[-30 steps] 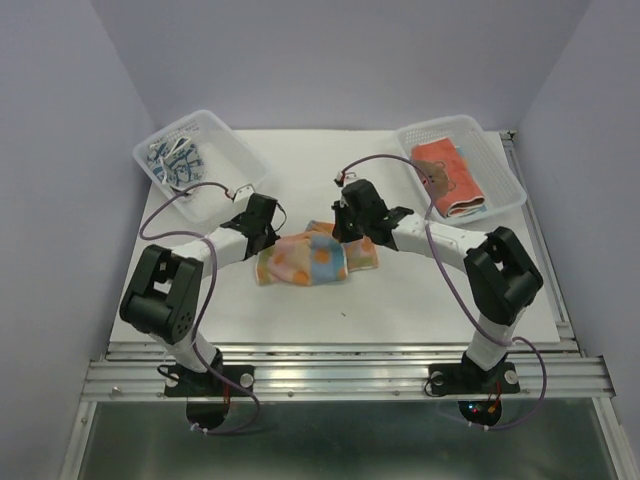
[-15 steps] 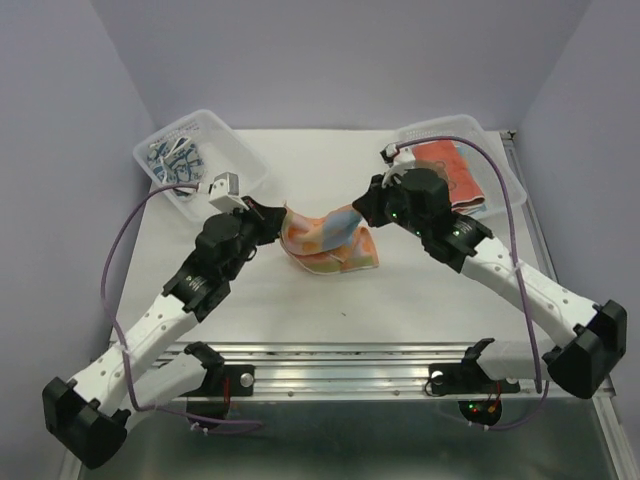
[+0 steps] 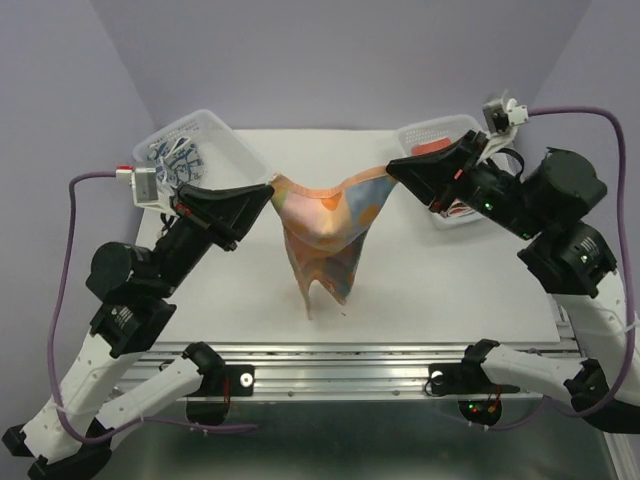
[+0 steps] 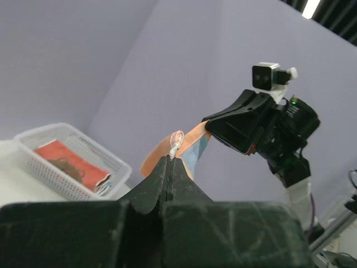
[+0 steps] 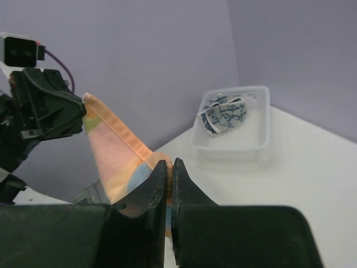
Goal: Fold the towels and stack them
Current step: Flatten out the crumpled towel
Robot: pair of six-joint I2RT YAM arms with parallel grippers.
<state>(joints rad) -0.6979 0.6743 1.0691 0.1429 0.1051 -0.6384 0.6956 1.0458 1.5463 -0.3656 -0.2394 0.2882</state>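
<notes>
A blue-orange checked towel (image 3: pixel 330 225) hangs in the air between my two grippers, its lower tip well above the table. My left gripper (image 3: pixel 268 187) is shut on its left top corner; in the left wrist view the gripper (image 4: pixel 168 159) pinches the hem of the towel (image 4: pixel 187 142). My right gripper (image 3: pixel 390 166) is shut on the right top corner; in the right wrist view the gripper (image 5: pixel 169 163) holds the towel (image 5: pixel 114 153). A folded red-orange towel (image 3: pixel 455 190) lies in the right basket. Dark blue and white towels (image 3: pixel 175 160) lie in the left basket.
A clear plastic basket (image 3: pixel 215 135) stands at the back left and another clear basket (image 3: pixel 440 128) at the back right, partly hidden by my right arm. The white table top (image 3: pixel 430 280) ends at a metal rail along the front.
Both arms have risen from the table and spread apart. The checked towel, bunched on the table a second ago, now hangs stretched between the grippers.
</notes>
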